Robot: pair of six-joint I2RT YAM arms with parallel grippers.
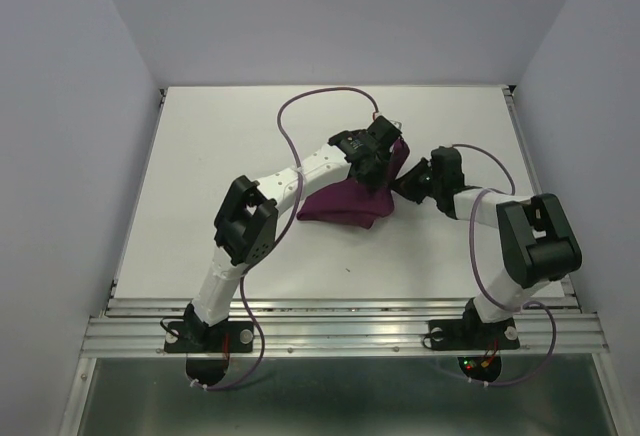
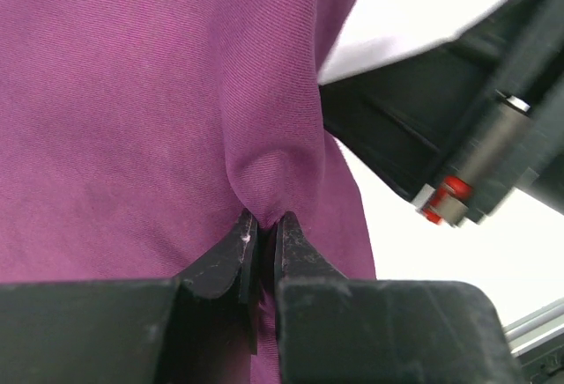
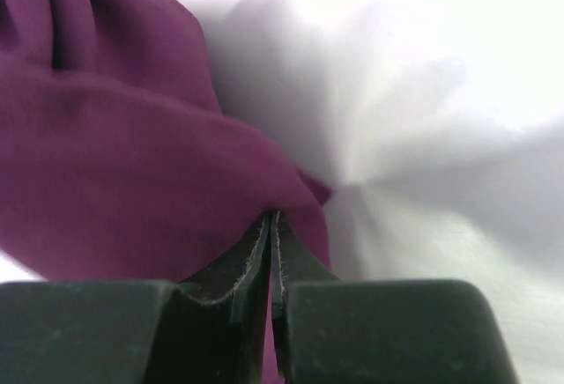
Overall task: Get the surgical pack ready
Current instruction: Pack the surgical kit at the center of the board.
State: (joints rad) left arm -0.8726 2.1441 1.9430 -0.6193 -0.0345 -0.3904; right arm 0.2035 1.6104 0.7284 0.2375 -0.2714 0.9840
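The right gripper (image 3: 271, 221) sits at the bottom centre, its two dark jaws pressed almost together with only a thin slit between them. The tips pinch the lower edge of the purple cloth (image 3: 115, 164), which fills the left half in soft folds. The white table (image 3: 441, 49), blurred, lies to the right.

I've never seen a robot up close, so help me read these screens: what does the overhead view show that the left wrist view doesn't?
Only overhead: the left arm and right arm whole, the full white table, and the purple cloth as one bunched heap mid-table.
Only the left wrist: a close look at the left gripper, jaws shut on a pinched fold, plus the fabric's fine weave.
Both: the purple cloth, with the left gripper holding it.
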